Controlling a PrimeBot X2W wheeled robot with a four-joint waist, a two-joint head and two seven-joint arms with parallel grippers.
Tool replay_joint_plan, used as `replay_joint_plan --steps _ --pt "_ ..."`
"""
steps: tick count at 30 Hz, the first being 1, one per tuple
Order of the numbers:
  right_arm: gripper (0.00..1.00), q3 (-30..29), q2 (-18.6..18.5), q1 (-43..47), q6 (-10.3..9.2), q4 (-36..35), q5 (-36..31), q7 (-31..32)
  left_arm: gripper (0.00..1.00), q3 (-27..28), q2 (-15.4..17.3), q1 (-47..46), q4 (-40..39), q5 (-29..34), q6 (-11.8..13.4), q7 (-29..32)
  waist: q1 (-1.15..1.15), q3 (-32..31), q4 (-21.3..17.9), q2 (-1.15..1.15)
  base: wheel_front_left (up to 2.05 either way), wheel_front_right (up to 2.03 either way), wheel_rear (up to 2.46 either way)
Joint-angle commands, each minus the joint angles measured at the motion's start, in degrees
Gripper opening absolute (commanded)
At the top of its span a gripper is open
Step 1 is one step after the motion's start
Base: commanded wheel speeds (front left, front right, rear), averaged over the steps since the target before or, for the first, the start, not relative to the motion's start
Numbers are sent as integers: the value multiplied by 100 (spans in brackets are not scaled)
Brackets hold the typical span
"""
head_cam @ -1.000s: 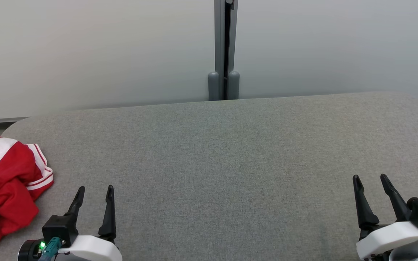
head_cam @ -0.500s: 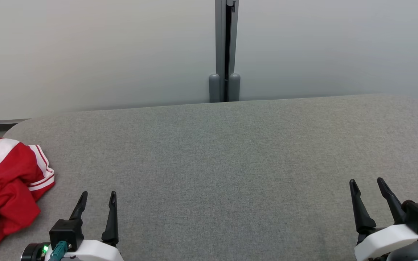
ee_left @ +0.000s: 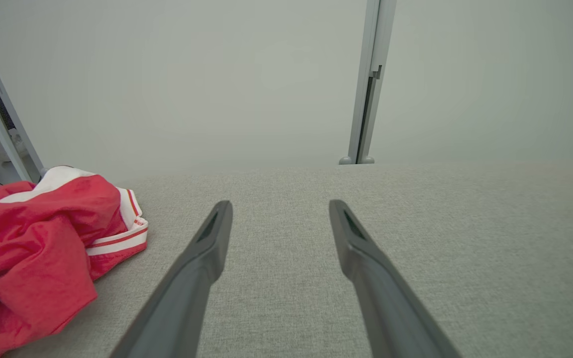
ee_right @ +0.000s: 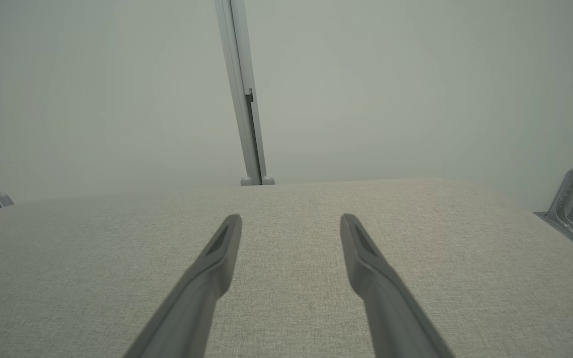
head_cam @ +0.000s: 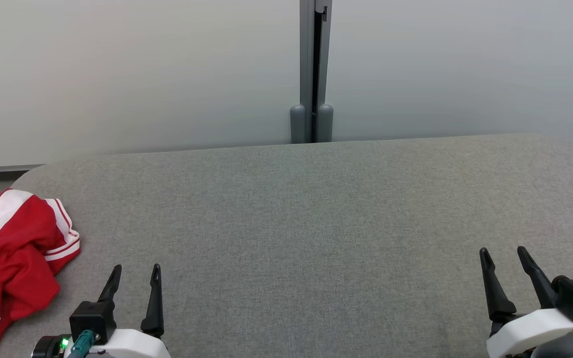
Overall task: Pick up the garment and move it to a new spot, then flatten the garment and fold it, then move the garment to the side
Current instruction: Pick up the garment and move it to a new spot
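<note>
The garment (head_cam: 15,263), red with white stripes, lies crumpled in a heap at the far left end of the grey padded surface (head_cam: 316,223), with part of it running off the head view's left edge. It is not yet lifted, flattened or folded. The left gripper (head_cam: 137,268) hovers just right of the heap, near it but apart from it, jaws spread wide and holding nothing. Its wrist view shows the striped hem lying off to the left of its left finger, without contact. The right gripper (head_cam: 503,251) stands well apart at the right end of the surface, jaws likewise wide and empty. Assessment: the task is at its first step, the pick-up. To do it well, the left arm should swing toward the heap and descend on a raised ridge of cloth rather than the flat hem, so the fingers close on several layers and not on the padding. Cloth this loose will likely trail when raised, so a clean lift before any sideways carry is advisable. The broad middle of the surface, between the grippers, offers the obvious new spot.
</note>
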Motion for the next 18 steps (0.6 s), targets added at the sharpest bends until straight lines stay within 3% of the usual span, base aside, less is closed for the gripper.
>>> replay_joint_plan --steps 1,10,18 --pt "100 -8 -25 41 2 4 5 12 100 -1 17 -78 11 -9 31 -8 0 -6 20 0 0 0 0" --pt "100 -29 -30 50 2 -15 -111 31 100 -24 46 -132 23 -21 25 -8 0 -10 186 0 0 0 0" --pt "100 89 -38 36 2 -283 -212 111 100 -67 59 -269 -11 -16 53 -6 0 54 849 0 0 0 0"
